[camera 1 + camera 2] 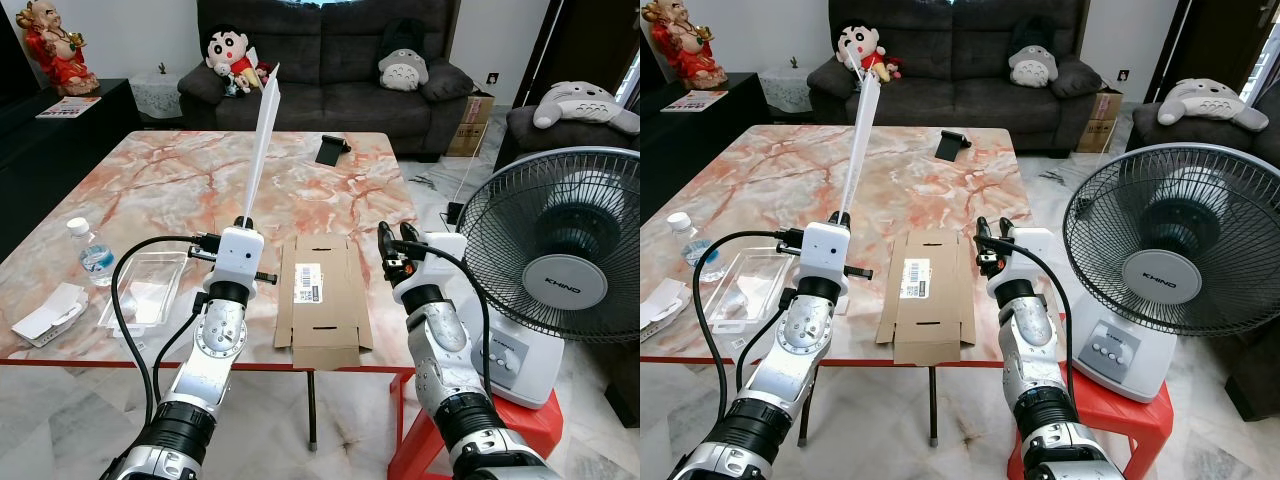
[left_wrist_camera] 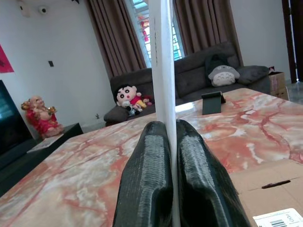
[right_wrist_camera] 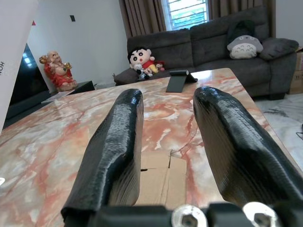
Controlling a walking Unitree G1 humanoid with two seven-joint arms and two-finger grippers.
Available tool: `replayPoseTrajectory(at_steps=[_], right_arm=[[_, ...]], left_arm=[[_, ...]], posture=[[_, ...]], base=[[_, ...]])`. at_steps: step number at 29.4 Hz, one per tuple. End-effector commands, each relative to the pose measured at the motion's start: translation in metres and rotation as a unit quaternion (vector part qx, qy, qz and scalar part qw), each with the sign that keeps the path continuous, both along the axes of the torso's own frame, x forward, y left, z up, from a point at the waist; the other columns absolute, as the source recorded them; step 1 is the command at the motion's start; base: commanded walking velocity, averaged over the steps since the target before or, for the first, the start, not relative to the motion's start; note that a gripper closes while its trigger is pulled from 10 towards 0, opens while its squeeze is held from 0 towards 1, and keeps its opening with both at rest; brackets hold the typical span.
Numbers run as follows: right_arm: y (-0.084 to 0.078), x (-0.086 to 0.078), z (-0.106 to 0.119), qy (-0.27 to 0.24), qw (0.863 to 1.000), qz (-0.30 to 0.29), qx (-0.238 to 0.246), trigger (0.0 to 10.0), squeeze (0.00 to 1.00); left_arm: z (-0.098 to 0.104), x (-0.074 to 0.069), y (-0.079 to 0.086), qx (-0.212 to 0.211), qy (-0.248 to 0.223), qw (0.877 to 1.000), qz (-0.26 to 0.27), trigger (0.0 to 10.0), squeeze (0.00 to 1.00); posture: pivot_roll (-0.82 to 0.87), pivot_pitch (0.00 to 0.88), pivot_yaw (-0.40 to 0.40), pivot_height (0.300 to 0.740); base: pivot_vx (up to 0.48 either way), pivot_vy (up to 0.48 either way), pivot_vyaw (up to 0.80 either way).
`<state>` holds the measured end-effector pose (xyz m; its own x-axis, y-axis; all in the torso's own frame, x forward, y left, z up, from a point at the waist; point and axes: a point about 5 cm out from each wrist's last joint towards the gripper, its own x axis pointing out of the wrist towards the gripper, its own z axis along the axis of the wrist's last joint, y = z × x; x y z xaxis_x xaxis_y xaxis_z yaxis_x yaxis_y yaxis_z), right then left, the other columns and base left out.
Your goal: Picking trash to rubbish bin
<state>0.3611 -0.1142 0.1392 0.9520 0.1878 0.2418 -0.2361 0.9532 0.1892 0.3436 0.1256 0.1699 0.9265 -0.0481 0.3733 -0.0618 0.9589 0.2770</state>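
Observation:
My left gripper (image 2: 163,156) is shut on the lower edge of a thin white sheet (image 1: 260,140), which stands upright over the marble table (image 1: 180,180) near its front edge. The sheet (image 2: 162,56) rises straight up between the two fingers. My right gripper (image 3: 165,137) is open with nothing between its fingers, held above the table's front right corner (image 1: 392,243). Between the two arms a flattened brown cardboard box (image 1: 322,300) with a barcode label lies flat on the table. At the front left are a clear plastic tray (image 1: 150,285), a small water bottle (image 1: 92,252) and a white paper box (image 1: 50,312).
A standing fan (image 1: 560,260) sits on a red stool (image 1: 520,420) close to my right arm. A black phone stand (image 1: 330,148) is at the table's far side. A dark sofa (image 1: 330,70) with plush toys lies beyond.

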Motion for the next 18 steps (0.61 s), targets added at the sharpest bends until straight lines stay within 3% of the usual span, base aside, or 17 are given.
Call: replayPoseTrajectory(at_steps=[1, 18], right_arm=[[0.002, 0.0002, 0.0053, -0.013, 1.0, 0.004, -0.001, 10.0, 0.0], [0.0013, -0.0008, 0.0049, -0.013, 1.0, 0.002, 0.001, 10.0, 0.0]], left_arm=[[0.0039, -0.0008, -0.0048, 0.004, -0.011, 1.0, -0.01, 10.0, 0.0], [0.004, -0.0013, -0.0022, 0.003, -0.012, 1.0, -0.001, 10.0, 0.0]], posture=[[-0.03, 0.0, -0.009, 0.74], [-0.03, 0.0, -0.011, 0.74]], base=[[-0.356, 0.0, 0.0], [-0.316, 0.0, 0.0]])
